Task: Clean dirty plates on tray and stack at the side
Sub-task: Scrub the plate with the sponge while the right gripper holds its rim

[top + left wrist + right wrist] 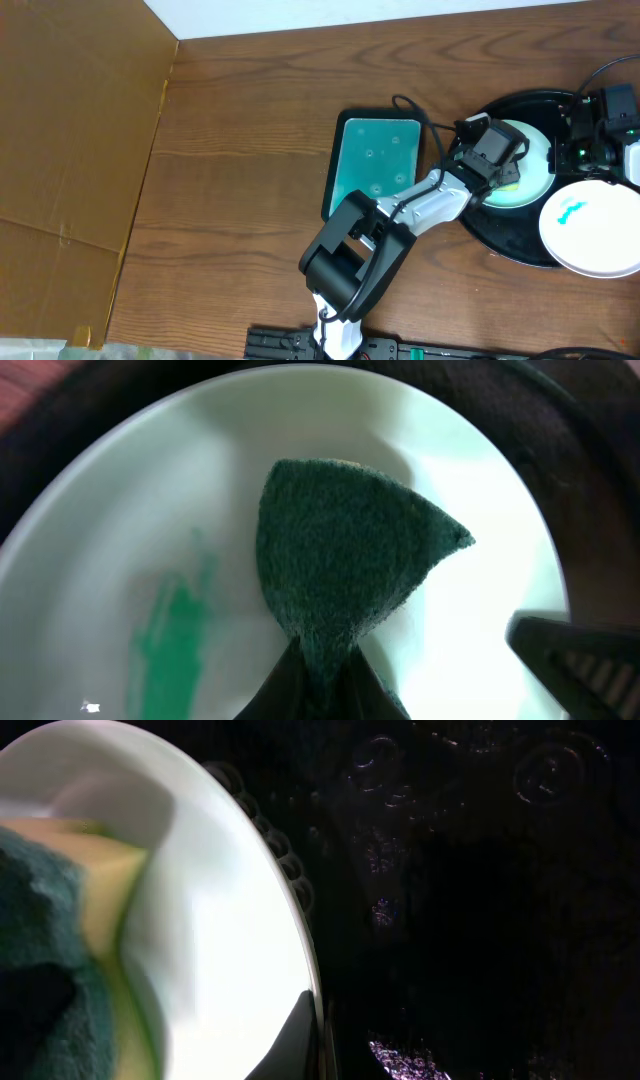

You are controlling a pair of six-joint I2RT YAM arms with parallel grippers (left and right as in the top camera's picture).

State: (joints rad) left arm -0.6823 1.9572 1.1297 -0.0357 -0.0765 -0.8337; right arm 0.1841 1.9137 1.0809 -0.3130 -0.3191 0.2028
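A white plate (537,172) lies on the large black tray (500,238) at the right. My left gripper (500,158) is shut on a dark green sponge (350,560) with a yellow back and holds it down on this plate (100,510), beside a turquoise smear (170,625). My right gripper (576,150) is shut on the plate's rim (225,920), with one finger inside the rim (300,1040). The sponge also shows in the right wrist view (50,940). A second white plate (597,228) with a turquoise smear lies at the tray's front right. No third plate shows.
A small rectangular teal tray (378,160) with a black edge lies left of the black tray. A cable runs from my left gripper back along my left arm. A brown cardboard sheet (70,150) covers the table's left side. The black tray's floor (480,920) is wet and glossy.
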